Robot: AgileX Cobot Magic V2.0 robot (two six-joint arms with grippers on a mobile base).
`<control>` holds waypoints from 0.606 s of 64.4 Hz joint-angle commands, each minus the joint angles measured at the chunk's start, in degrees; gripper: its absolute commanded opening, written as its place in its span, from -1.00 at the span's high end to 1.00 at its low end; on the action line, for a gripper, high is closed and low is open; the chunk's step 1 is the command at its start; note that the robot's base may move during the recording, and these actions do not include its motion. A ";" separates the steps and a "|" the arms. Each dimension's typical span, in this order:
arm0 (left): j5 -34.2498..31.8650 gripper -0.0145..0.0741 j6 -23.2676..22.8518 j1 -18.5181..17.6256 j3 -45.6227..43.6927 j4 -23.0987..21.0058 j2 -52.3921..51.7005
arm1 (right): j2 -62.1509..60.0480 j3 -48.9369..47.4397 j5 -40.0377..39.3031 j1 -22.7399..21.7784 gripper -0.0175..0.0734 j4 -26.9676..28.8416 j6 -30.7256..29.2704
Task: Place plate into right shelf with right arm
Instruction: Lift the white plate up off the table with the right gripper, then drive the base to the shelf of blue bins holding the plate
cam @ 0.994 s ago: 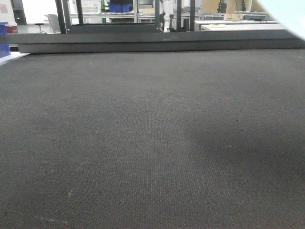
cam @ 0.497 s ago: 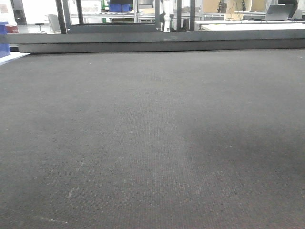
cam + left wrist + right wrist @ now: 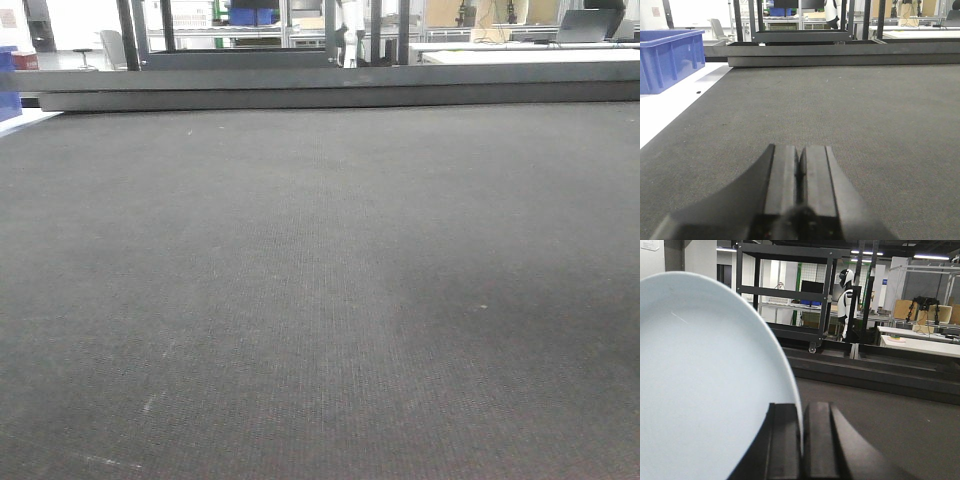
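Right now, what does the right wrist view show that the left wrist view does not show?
Only the right wrist view shows the white plate, held by its rim in the right claw. Only the left wrist view shows the left claw, shut on nothing, and a blue bin on a white surface at the left. Both show the dark mat and a black frame beyond it.

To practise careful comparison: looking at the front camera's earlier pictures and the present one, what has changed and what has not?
A pale shape, possibly the plate, that filled the top right corner a second ago has left the front view, uncovering the laptop behind. The dark mat and black frame look unchanged.
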 commanded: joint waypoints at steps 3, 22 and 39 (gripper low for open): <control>-4.70 0.78 -0.14 -0.32 0.49 -0.12 -0.62 | 0.51 -2.14 -5.72 -0.39 0.50 -0.78 -0.20; -4.70 0.78 -0.14 -0.32 0.49 -0.12 -0.62 | 0.51 -1.37 -4.88 -0.39 0.50 -0.78 -0.20; -4.70 0.78 -0.14 -0.32 0.49 -0.12 -0.62 | 0.51 -1.37 -4.56 -0.39 0.50 -0.78 -0.20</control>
